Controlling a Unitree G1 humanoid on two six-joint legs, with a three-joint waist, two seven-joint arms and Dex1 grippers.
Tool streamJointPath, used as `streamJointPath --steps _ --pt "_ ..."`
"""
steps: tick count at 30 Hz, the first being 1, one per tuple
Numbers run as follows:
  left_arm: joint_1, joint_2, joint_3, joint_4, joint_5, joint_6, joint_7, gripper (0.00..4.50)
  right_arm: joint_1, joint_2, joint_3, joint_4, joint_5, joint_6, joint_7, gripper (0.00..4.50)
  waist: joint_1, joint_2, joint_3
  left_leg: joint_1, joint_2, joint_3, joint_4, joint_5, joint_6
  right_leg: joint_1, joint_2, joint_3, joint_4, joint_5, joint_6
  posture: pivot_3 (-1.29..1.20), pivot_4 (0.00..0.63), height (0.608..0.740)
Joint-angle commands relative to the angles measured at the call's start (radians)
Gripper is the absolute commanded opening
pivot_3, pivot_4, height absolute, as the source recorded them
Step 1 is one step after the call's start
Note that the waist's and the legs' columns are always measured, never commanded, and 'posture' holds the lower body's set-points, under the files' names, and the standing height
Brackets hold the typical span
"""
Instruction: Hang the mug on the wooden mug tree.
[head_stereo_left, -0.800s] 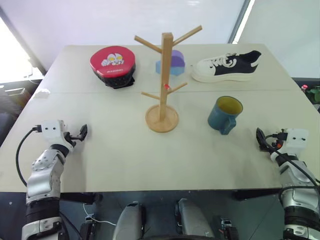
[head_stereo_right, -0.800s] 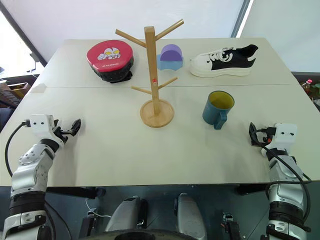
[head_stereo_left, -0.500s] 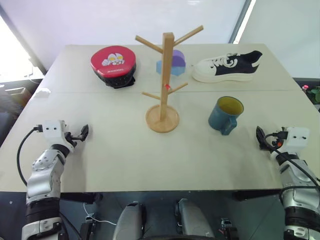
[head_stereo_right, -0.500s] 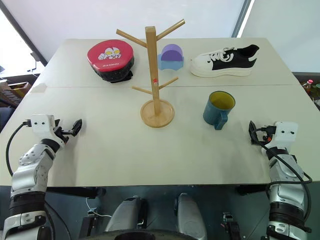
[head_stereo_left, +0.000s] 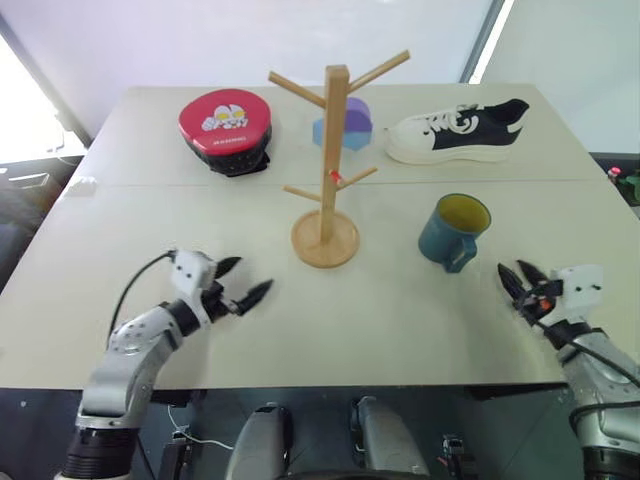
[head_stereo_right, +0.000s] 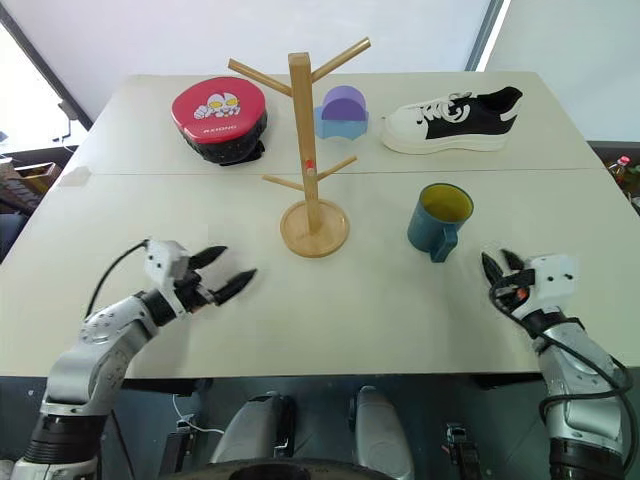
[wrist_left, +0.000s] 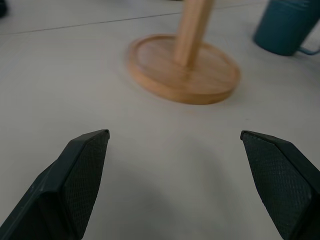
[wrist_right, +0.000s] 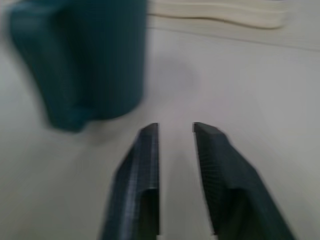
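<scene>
The wooden mug tree (head_stereo_left: 325, 180) stands upright near the middle of the pale surface (head_stereo_left: 330, 310), with its round disc base flat on the surface, its square post vertical, and angled pegs branching to both sides; a small red mark shows on the post above the lower pegs. The mug (head_stereo_left: 452, 229) stands upright on the surface to the right of the mug tree, apart from it and hung on no peg; its yellow inside faces up and its loop handle points toward the robot. Behind the mug tree lie a red round pad with a cartoon print (head_stereo_left: 226, 128) to its left, a blue and purple block (head_stereo_left: 343, 126) directly behind the post, and a black and white sneaker (head_stereo_left: 458, 133) to its right, all well apart from the base. The left claw (head_stereo_left: 245, 281) hovers over the surface to the left of the mug tree and nearer the robot, pointing toward the base; its two black fingers are spread wide and hold nothing, and the left wrist view shows the disc base and the lower part of the mug beyond the fingers (wrist_left: 84, 170). The right claw (head_stereo_left: 520, 279) is to the right of the mug tree, just beyond and nearer the robot than the mug; its fingers (wrist_right: 137, 175) stand close together with a narrow gap between them, pinching nothing, and point toward the surface beside the mug's handle without touching it.
</scene>
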Motion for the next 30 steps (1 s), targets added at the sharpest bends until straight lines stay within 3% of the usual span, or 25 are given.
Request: streamJointPath --steps 1,5,11,30 --pt "-0.044 -0.012 -0.074 -0.073 -0.023 0.017 -0.041 4.50 0.049 -0.016 0.047 -0.113 0.021 0.018 0.071 0.04 0.000 0.001 0.000 0.000 0.000 0.000 0.001 0.000 0.000 0.000 0.000 0.000 0.000 0.000 0.000 0.00 0.150 0.735" --pt "-0.091 -0.011 -0.141 -0.095 -0.023 0.032 -0.082 4.50 0.074 -0.001 0.099 -0.185 0.017 0.039 0.090 0.04 0.000 0.002 -0.001 0.000 0.000 0.000 0.002 0.000 0.000 0.001 0.001 0.000 0.000 0.000 0.000 0.00 0.150 0.735" --pt "-0.140 0.007 -0.202 -0.104 -0.007 0.026 -0.134 4.50 -0.030 0.080 0.141 -0.179 -0.040 0.031 -0.031 0.04 0.000 0.002 -0.001 0.001 0.000 0.000 0.003 0.000 0.000 0.001 0.003 0.000 0.001 0.000 0.000 0.00 0.150 0.735" --pt "-0.119 0.008 -0.214 -0.115 0.007 0.018 -0.120 4.50 -0.092 0.077 -0.039 0.087 -0.062 -0.106 -0.124 0.04 0.019 0.002 -0.001 0.001 -0.001 0.001 0.006 0.001 0.001 0.002 0.007 0.000 0.003 0.000 0.001 0.00 0.150 0.735"
